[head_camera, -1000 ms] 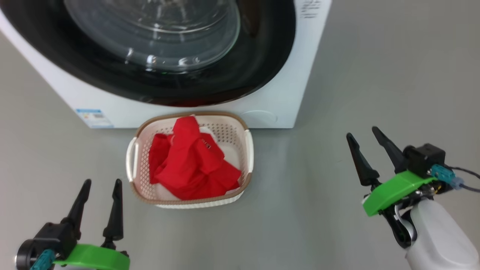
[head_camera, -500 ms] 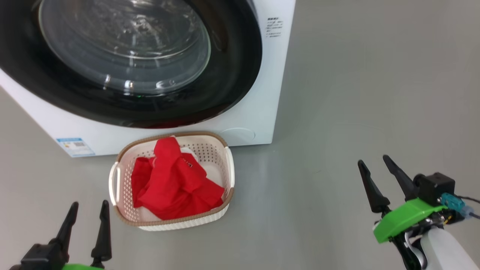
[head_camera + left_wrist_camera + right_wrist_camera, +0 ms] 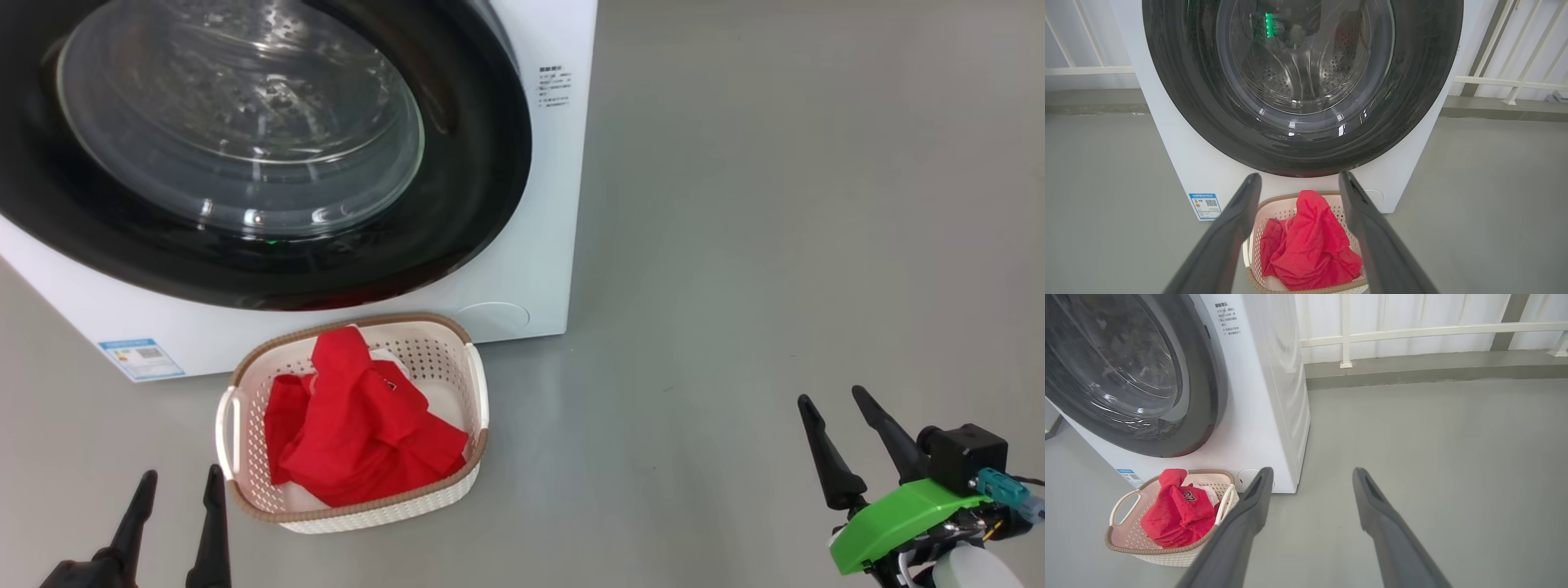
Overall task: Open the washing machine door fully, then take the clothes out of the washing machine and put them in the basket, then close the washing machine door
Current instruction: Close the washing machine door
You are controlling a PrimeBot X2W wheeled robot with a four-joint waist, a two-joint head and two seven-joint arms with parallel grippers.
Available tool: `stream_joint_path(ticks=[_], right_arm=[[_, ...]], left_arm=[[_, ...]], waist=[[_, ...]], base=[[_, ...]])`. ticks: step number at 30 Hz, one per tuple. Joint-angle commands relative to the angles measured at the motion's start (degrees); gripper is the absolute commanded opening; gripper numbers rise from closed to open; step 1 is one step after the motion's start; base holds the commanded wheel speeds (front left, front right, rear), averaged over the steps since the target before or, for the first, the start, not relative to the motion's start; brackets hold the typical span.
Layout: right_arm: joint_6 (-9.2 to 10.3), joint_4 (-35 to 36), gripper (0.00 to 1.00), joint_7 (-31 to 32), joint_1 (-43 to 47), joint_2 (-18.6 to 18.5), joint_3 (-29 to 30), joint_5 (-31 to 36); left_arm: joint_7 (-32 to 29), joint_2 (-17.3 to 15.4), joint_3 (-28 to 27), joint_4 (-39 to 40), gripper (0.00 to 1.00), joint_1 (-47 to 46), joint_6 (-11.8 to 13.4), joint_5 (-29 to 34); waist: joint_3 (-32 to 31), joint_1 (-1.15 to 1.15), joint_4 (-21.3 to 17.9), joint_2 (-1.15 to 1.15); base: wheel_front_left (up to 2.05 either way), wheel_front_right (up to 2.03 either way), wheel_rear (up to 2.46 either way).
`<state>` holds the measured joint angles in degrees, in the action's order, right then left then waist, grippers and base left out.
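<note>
The white washing machine (image 3: 539, 204) stands ahead with its black-rimmed glass door (image 3: 245, 139) closed flush against its front; the steel drum shows through the glass in the left wrist view, behind the door (image 3: 1302, 81). The cream basket (image 3: 457, 359) sits on the floor just before the machine, holding the red clothes (image 3: 359, 425). My left gripper (image 3: 175, 486) is open at the lower left, just left of the basket, nothing between its fingers. My right gripper (image 3: 833, 404) is open at the lower right, far from the basket, over bare floor. The basket (image 3: 1126, 498) and the clothes (image 3: 1175, 514) also show in the right wrist view.
Grey floor (image 3: 775, 204) stretches wide to the right of the machine. A white railing (image 3: 1412, 332) and a low kerb run along the back wall. A blue label (image 3: 139, 358) sits at the machine's lower left corner.
The head camera has tilted up and turned right, so the machine and basket sit lower and further left in the picture. Both grippers show lower in frame, still open. The basket and clothes look unmoved.
</note>
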<state>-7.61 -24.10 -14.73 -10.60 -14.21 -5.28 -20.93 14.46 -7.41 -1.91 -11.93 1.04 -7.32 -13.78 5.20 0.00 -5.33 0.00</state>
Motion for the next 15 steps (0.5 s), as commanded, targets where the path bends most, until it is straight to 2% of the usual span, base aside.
stream_joint_path(ticks=[1, 15], right_arm=[[0.12, 1.53, 1.0, -0.27, 0.3, -0.94, -0.83, -0.19], [0.12, 1.86, 1.0, -0.27, 1.15, -0.88, -0.12, 0.12]], left_arm=[[0.54, -1.4, -2.25, 1.57, 1.0, -0.52, -0.17, -0.26], [0.54, -0.89, -2.8, 1.94, 1.0, 0.09, -0.17, 0.59]], waist=[[-0.1, 0.0, -0.21, 0.0], [-0.56, 0.0, -0.24, 0.0]], base=[[0.0, 0.0, 0.0], [0.0, 0.0, 0.0]])
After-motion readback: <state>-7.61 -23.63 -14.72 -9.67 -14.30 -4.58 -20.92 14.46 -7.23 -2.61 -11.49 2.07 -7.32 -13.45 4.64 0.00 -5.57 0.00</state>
